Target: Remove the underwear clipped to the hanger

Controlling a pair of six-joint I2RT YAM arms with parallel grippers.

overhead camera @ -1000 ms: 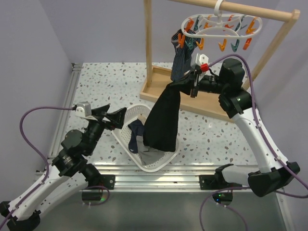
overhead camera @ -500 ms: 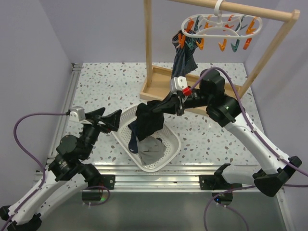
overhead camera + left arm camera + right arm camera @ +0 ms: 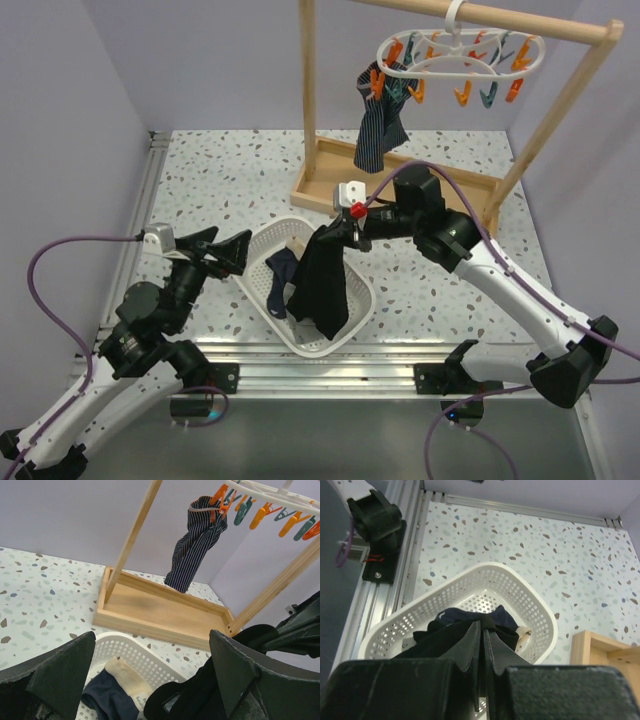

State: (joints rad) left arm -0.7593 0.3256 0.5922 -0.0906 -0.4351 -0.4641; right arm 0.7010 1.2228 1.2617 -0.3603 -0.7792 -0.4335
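Note:
The white hanger (image 3: 460,50) with orange and teal clips hangs from the wooden rail. One navy-and-white striped underwear (image 3: 380,125) (image 3: 197,540) is still clipped at its left end. My right gripper (image 3: 333,236) (image 3: 483,626) is shut on black underwear (image 3: 322,285) (image 3: 437,639), which hangs down into the white basket (image 3: 252,252). Navy underwear with a beige waistband (image 3: 280,282) (image 3: 107,695) lies in the basket. My left gripper (image 3: 232,250) (image 3: 155,680) stands open at the basket's left rim with nothing between its fingers.
The wooden rail frame has an upright post (image 3: 308,90) and a tray-like base (image 3: 410,205) behind the basket. Its slanted brace (image 3: 555,110) runs at the right. An aluminium rail (image 3: 330,350) borders the near edge. Lavender walls close in the left and back.
My right arm swung left and down from the rack, carrying the black underwear over the basket, where it now hangs unfolded. The left arm drew back slightly, still open.

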